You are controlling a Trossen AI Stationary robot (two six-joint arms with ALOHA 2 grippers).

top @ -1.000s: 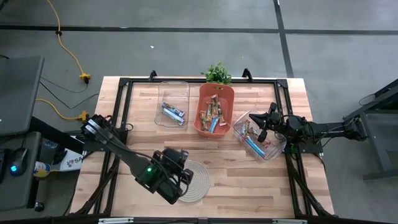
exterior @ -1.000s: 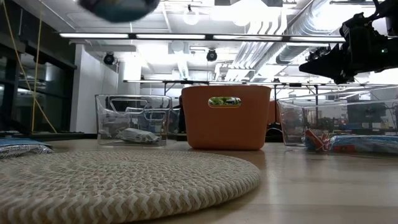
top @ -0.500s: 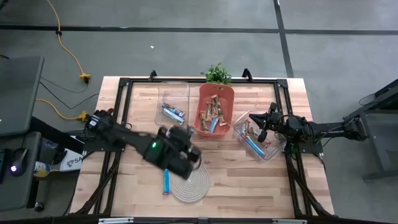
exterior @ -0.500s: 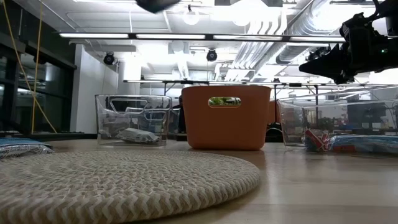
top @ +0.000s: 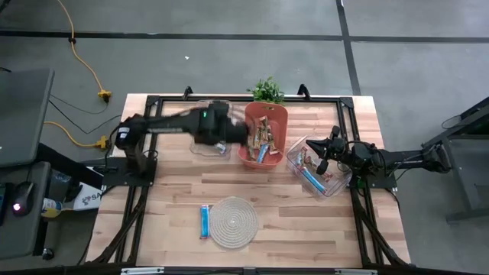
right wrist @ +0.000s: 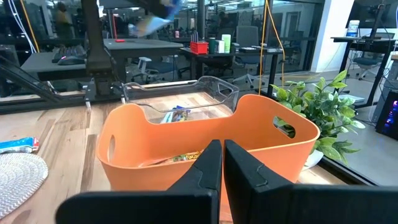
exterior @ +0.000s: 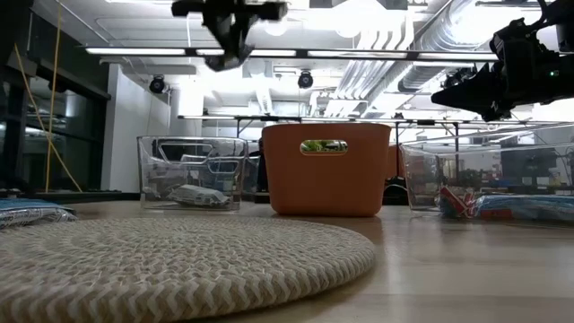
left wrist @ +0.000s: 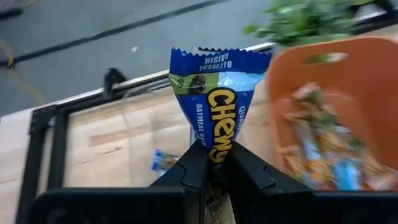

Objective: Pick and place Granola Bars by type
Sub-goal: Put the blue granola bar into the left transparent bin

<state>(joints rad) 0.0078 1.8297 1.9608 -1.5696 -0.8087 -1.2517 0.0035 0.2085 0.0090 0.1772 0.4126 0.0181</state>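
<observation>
Left claw (left wrist: 210, 163) is clamped on a blue granola bar (left wrist: 217, 106), sticking out lengthwise, above the clear bin (top: 211, 128) by the desk's far edge; right claw (right wrist: 221, 163) together, idle.

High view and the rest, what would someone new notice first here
The left gripper holds a blue bar up in the air, over the clear bin by the orange bin of mixed bars at the table's back. Another blue bar lies alone beside the round mat near the front. The right gripper waits shut over the right clear bin.
</observation>
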